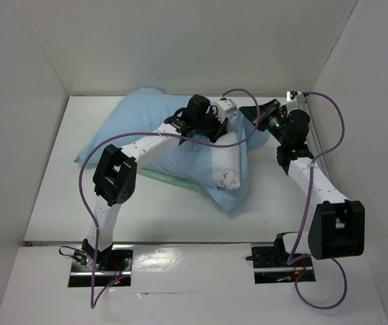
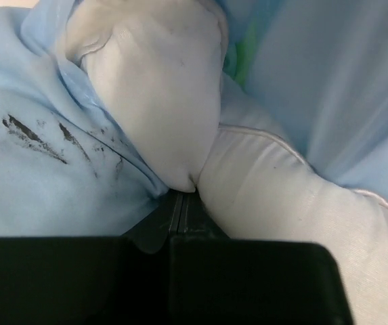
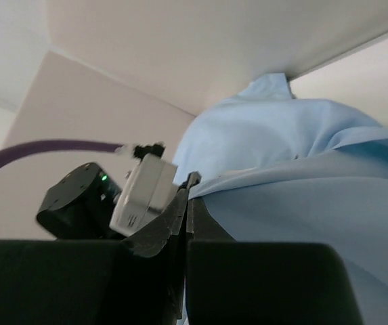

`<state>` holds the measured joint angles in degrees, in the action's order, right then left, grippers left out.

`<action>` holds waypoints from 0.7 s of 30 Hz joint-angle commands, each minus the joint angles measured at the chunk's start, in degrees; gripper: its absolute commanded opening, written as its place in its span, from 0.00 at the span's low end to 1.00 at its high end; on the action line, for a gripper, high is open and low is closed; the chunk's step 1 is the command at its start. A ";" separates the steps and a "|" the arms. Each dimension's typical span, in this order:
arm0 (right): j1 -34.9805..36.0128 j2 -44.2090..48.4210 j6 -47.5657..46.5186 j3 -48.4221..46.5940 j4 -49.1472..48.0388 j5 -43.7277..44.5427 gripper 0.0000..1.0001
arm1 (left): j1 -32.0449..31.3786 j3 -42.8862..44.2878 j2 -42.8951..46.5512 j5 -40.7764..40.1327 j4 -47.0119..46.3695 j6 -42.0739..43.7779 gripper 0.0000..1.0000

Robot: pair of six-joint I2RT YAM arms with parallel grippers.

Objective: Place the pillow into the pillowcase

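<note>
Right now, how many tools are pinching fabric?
2. The left tool pinches the white pillow where it bulges out of the pillowcase; the right tool pinches the pillowcase's blue edge. Neither is hidden.

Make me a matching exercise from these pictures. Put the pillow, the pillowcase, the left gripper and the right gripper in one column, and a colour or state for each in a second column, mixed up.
Column one:
1. pillow
2. pillowcase
3. left gripper
4. right gripper

Column two:
A. shut, pinching light blue cloth
B. white, one end sticking out of the sack
C. light blue, wrapped around most of the pillow
D. shut, pinching white fabric

Pairs: 1-B, 2-C, 3-D, 4-A
</note>
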<state>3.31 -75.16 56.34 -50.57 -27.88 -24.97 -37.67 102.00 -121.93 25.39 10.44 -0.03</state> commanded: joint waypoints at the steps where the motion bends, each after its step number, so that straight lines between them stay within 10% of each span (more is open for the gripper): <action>1: -2.78 10.45 6.87 -6.66 -33.23 1.77 0.00 | -1.53 -3.22 -8.58 5.46 26.74 -3.92 0.00; 21: -2.78 25.15 -19.67 4.61 33.29 1.58 0.10 | -0.47 3.47 -3.24 4.34 19.28 -13.84 0.00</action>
<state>1.83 -51.64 42.57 -43.03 2.28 -30.65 -38.76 108.31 -127.37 33.41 20.18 -11.81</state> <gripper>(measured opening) 0.031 0.026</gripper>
